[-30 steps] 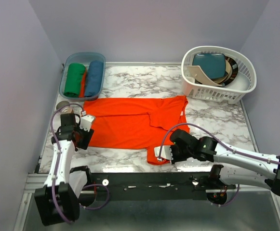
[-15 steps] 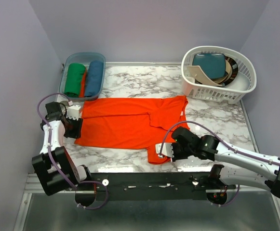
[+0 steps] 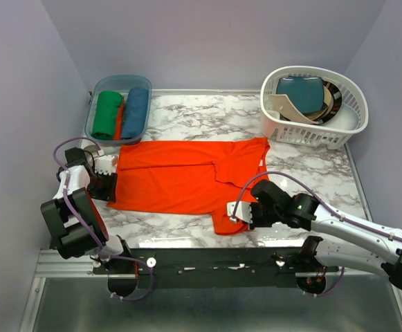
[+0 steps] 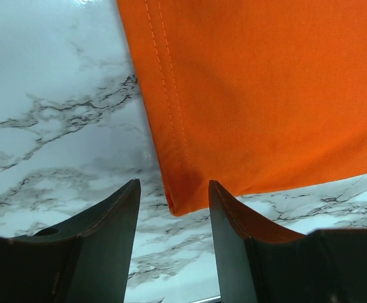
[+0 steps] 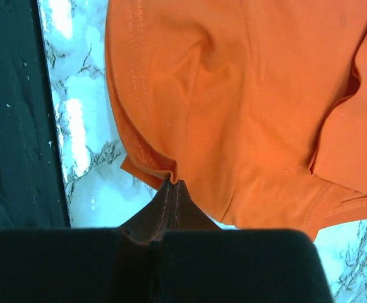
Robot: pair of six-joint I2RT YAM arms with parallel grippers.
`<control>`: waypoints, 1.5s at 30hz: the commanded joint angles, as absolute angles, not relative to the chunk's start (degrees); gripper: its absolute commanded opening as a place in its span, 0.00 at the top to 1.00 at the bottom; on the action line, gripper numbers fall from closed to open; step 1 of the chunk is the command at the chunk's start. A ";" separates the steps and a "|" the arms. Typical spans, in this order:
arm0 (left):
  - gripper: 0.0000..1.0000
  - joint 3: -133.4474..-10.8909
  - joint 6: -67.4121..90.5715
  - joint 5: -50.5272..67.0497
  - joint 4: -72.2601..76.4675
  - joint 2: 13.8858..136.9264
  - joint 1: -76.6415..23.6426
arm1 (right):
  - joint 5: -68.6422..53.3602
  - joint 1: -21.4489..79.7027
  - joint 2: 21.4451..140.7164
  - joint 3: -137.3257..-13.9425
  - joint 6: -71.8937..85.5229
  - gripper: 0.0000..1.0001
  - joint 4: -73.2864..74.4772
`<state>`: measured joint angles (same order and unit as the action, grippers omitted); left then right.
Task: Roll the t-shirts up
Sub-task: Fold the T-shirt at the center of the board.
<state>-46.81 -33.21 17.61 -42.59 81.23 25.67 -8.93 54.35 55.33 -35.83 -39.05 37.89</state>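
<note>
T-shirt (image 3: 180,176) (one, orange) pinched by right pincer (image 5: 172,184); left pincer (image 4: 174,189) released; three rolls (image 3: 106,114) in tub (image 3: 128,77)

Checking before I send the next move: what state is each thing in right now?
Shirt: spread flat, right part folded over, not rolled.
Left gripper: open, jaws either side of a shirt corner.
Right gripper: shut on the shirt's near edge.
Green roll: rolled, in the bin.
Blue roll: rolled, in the bin.
Basket: holds loose items.
</note>
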 commanded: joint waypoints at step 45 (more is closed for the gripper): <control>1.00 -48.33 -34.28 26.53 -48.60 77.87 27.51 | -0.36 46.42 47.63 -48.60 -28.21 0.99 56.34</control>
